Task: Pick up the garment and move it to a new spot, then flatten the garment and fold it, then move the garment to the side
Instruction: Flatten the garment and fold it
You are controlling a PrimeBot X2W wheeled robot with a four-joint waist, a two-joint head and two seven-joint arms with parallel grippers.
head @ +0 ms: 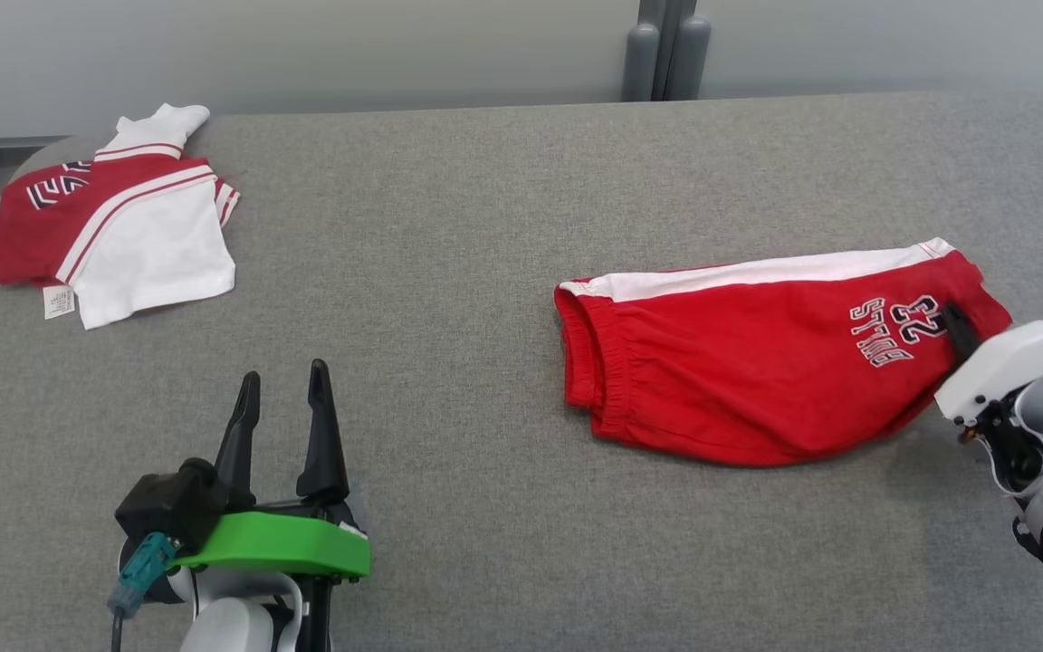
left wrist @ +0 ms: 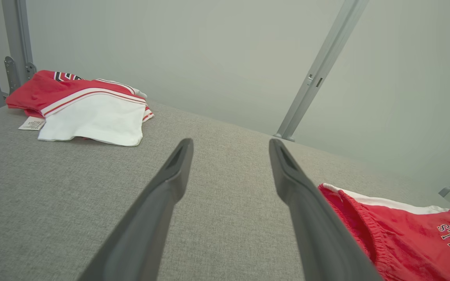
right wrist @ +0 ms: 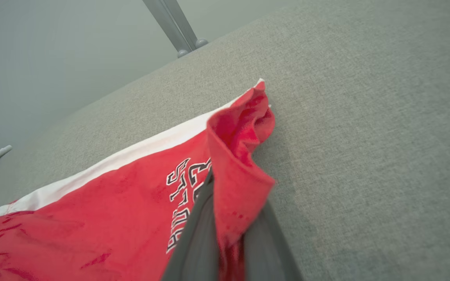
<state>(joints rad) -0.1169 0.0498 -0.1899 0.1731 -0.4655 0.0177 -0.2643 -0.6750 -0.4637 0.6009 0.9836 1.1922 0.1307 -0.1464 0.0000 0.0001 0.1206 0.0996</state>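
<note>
Grey woven table top (head: 485,226), plain pale wall behind. Our red shorts (head: 739,362) lie flat on the right half, with the elastic waistband facing the middle and the white stripe along the far side. Our right gripper (head: 958,328) is pinched onto the soft, bunched leg hem. Looks like we're at the fold, so next that hem goes over to the waistband. Left gripper (head: 285,371) hangs wide, holding nothing. A folded red-and-white top (head: 123,226) sits far left.
</note>
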